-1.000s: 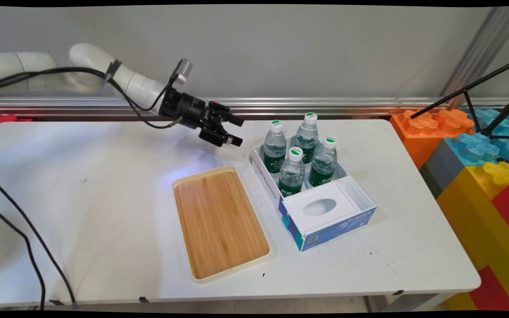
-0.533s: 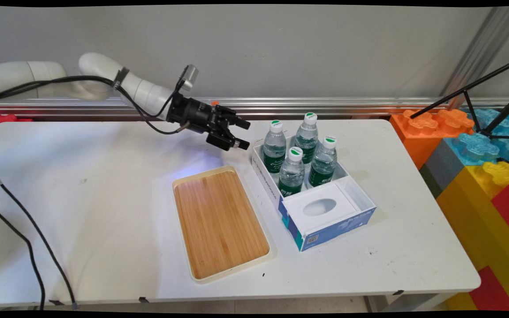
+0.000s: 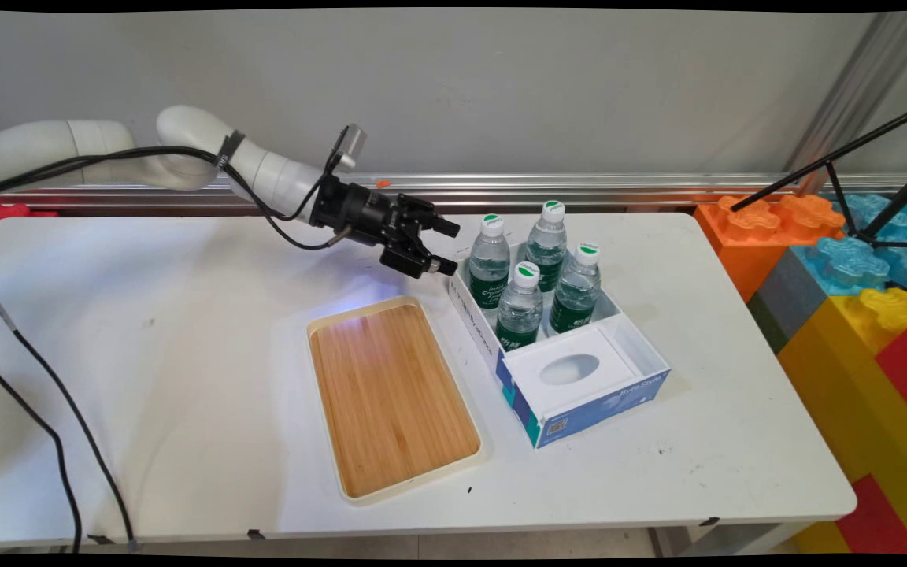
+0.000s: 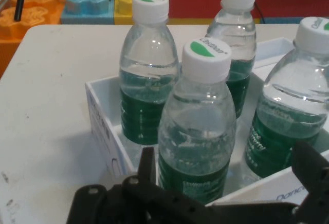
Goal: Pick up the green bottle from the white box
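Bright even indoor light, soft shadows beside the box [image 3: 579, 409], main view's edges bowed, hand view slightly soft

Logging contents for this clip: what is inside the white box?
The white box holds four upright capped water bottles at its far end and a white insert with an oval hole nearer. Anything under the insert is hidden.

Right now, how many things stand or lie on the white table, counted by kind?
Clear plastic water bottles with white caps and green labels: 4
White-and-blue cardboard box that holds them: 1
Rectangular bamboo tray with cream rim: 1
Total: 6
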Robot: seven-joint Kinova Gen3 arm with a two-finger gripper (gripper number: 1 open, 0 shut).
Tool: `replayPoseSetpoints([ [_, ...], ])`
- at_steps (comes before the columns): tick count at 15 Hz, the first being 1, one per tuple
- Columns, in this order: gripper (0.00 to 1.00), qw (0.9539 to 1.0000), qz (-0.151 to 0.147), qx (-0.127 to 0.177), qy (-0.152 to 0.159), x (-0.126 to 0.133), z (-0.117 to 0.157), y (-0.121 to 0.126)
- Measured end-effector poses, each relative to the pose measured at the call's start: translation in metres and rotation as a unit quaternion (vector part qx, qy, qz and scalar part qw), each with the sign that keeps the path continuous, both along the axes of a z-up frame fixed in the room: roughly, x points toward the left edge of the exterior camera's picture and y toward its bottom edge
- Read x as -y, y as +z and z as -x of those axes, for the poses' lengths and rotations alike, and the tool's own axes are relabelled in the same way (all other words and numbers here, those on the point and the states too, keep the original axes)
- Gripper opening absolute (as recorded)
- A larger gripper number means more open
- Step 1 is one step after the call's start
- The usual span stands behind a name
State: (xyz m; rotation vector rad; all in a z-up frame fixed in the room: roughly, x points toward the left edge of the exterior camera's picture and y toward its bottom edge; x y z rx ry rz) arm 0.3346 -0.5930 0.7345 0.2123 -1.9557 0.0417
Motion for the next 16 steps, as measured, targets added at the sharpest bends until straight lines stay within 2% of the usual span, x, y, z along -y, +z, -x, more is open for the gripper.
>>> replayPoseSetpoints([
  [16,1.00,0.9995,0.030,0.009,0.001,0.005,0.048,-0.020],
])
